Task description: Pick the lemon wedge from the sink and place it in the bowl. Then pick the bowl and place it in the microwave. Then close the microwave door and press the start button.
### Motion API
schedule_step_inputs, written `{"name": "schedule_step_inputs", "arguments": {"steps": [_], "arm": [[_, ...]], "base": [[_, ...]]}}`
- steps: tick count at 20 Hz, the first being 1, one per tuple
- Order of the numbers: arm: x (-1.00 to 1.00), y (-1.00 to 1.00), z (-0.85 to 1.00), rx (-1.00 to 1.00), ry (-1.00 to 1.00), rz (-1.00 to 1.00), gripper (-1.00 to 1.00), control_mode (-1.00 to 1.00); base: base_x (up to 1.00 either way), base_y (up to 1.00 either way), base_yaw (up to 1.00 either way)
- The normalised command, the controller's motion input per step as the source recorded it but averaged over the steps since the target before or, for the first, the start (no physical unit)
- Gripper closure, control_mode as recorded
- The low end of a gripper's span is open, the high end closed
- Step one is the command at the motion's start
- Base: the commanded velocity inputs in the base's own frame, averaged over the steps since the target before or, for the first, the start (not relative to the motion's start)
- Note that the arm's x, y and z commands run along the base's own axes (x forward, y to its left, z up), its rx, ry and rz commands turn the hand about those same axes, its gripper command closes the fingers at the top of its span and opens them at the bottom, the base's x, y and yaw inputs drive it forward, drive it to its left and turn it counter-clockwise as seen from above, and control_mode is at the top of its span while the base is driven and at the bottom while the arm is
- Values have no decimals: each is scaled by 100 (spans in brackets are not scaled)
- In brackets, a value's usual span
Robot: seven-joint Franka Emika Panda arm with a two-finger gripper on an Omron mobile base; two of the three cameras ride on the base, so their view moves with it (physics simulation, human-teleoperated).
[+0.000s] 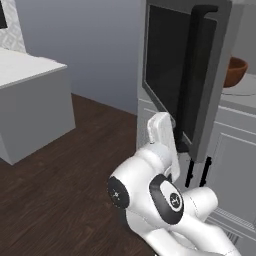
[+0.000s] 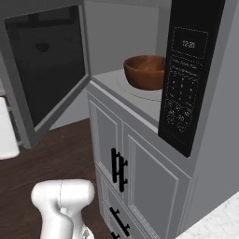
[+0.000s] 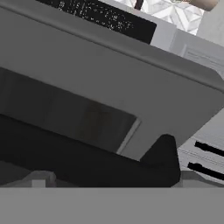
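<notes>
Gripper (image 3: 109, 177) sits right up against the outer face of the microwave door (image 1: 182, 75), jaws spread wide with nothing between them; in the hand view its two dark tips barely poke up at the bottom, one left, one right, with the door's long black handle (image 3: 87, 159) running across just above them. Door is swung open, standing at a slight angle in the left base view, dark glass window facing the camera, black vertical handle near its free edge. Arm reaches up in front of the door from below. Bowl (image 2: 145, 71) is inside the microwave (image 2: 140, 98), upright on the pale round turntable, reddish-brown, glossy inside; cannot tell if the lemon wedge is in it, rim hides the contents. Black control panel (image 2: 186, 74) with a lit clock display sits right of the cavity. Grey panelled cabinet doors (image 2: 126, 163) with black handles below the microwave. Dark wood floor (image 1: 55, 195), a pale counter block (image 1: 30, 95) off to the left.
</notes>
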Motion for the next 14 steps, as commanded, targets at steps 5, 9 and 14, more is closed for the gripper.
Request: {"name": "schedule_step_inputs", "arguments": {"steps": [5,9,14], "arm": [[0,-100,55,15,-11,-32,-100,-100],[0,-100,62,18,-8,-31,-100,-100],[0,-100,67,21,-12,-27,-100,-100]], "base": [[0,0,0],[0,0,0],[0,0,0]]}}
